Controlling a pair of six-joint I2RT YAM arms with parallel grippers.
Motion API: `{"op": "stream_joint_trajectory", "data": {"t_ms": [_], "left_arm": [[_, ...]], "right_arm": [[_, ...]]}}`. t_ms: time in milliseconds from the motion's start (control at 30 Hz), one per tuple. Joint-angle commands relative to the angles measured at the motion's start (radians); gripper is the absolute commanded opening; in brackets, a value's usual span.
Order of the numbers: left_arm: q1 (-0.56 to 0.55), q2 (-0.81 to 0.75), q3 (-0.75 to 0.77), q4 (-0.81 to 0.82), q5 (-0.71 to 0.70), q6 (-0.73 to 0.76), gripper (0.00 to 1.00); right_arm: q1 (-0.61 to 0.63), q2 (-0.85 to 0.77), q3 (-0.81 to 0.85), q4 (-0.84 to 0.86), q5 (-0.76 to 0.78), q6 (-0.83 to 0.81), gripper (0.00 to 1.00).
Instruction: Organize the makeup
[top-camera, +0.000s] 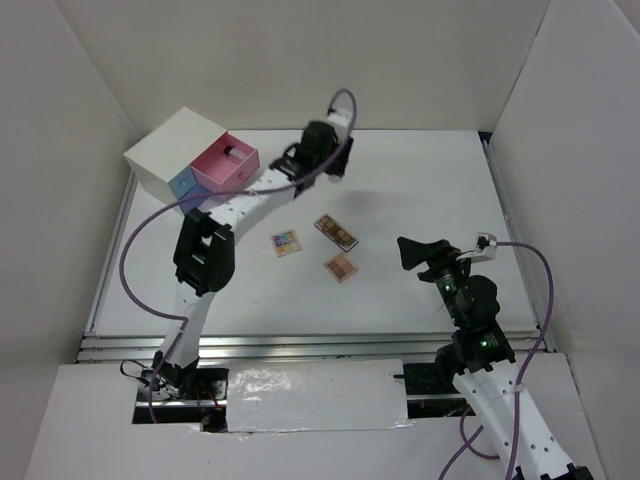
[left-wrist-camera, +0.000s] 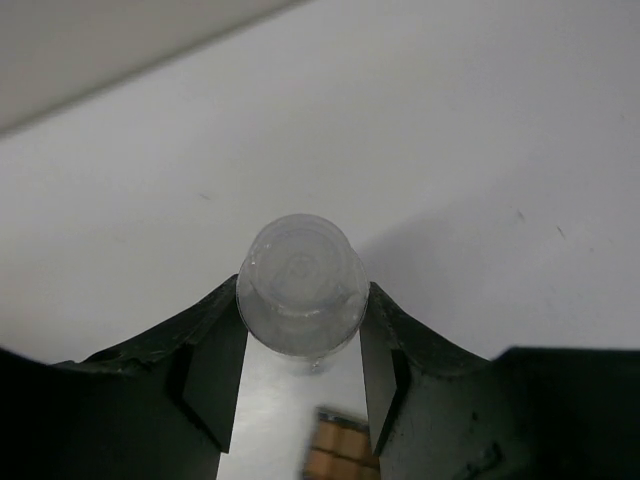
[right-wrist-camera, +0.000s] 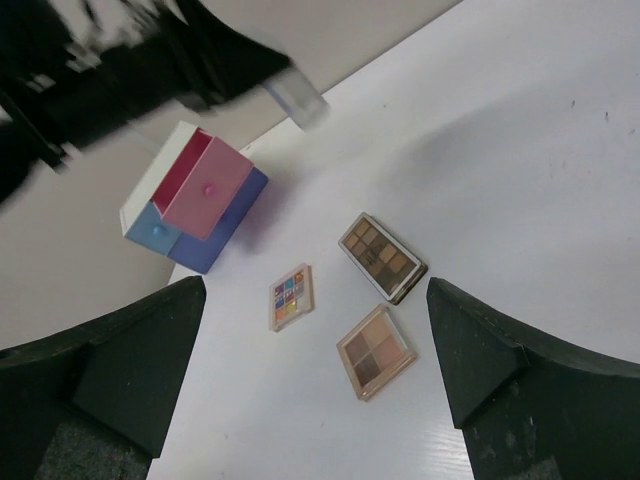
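Left hand (left-wrist-camera: 303, 318) is clamping the small clear bottle (left-wrist-camera: 300, 265) between its fingers and is holding it above the worktop (top-camera: 420, 180), near the middle of the far edge. To do this step well, the arm should be swinging toward the far-left corner, where the pink drawer (top-camera: 225, 165) of the white box (top-camera: 170, 145) is standing pulled out. It should be lowering the bottle inside before letting go. Right hand (top-camera: 405, 252) is hanging spread apart near the right edge. Its wrist view is showing the multicoloured palette (right-wrist-camera: 290, 297), long brown palette (right-wrist-camera: 382, 257) and square tan palette (right-wrist-camera: 375, 350) lying mid-worktop. The left wrist view is hiding almost all of this. The overhead view is possibly showing a dark item in the drawer.
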Motion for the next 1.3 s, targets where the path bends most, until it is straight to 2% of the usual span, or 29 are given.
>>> {"op": "stream_joint_trajectory", "data": {"t_ms": [0, 33, 67, 100, 133, 233, 400, 500, 767, 933, 1167, 1267], "left_arm": [[0.159, -0.074, 0.387, -0.421, 0.091, 0.216, 0.24], [0.206, -0.056, 0.455, -0.56, 0.069, 0.235, 0.25], [0.226, -0.059, 0.538, -0.607, 0.061, 0.285, 0.26], [0.245, -0.069, 0.543, -0.633, 0.036, 0.307, 0.26], [0.274, -0.115, 0.523, -0.617, -0.041, 0.324, 0.26], [0.311, -0.207, 0.324, -0.517, -0.111, 0.39, 0.26], [0.329, -0.148, 0.366, -0.577, -0.174, 0.459, 0.25], [0.348, -0.168, 0.295, -0.549, -0.163, 0.468, 0.26], [0.383, -0.137, 0.218, -0.531, -0.172, 0.462, 0.26], [0.403, -0.129, 0.172, -0.516, -0.178, 0.459, 0.32], [0.403, -0.145, 0.098, -0.483, -0.234, 0.479, 0.47], [0.403, -0.154, 0.065, -0.462, -0.269, 0.496, 0.49]], "right_arm": [[0.016, -0.013, 0.017, 0.011, 0.008, -0.009, 1.0], [0.022, -0.015, 0.017, 0.011, 0.008, -0.011, 1.0], [0.024, -0.015, 0.019, 0.012, 0.007, -0.009, 1.0], [0.027, -0.016, 0.017, 0.014, 0.005, -0.008, 1.0], [0.029, -0.015, 0.017, 0.017, 0.004, -0.008, 1.0], [0.035, -0.013, 0.014, 0.023, 0.001, -0.005, 1.0], [0.038, -0.004, 0.005, 0.037, -0.006, -0.002, 1.0], [0.038, -0.004, 0.007, 0.035, -0.006, -0.003, 1.0], [0.036, -0.001, 0.007, 0.037, -0.01, -0.002, 1.0], [0.038, -0.004, 0.008, 0.034, -0.012, -0.002, 1.0], [0.036, -0.004, 0.007, 0.037, -0.015, 0.0, 1.0], [0.038, -0.006, 0.007, 0.034, -0.015, 0.0, 1.0]]}}
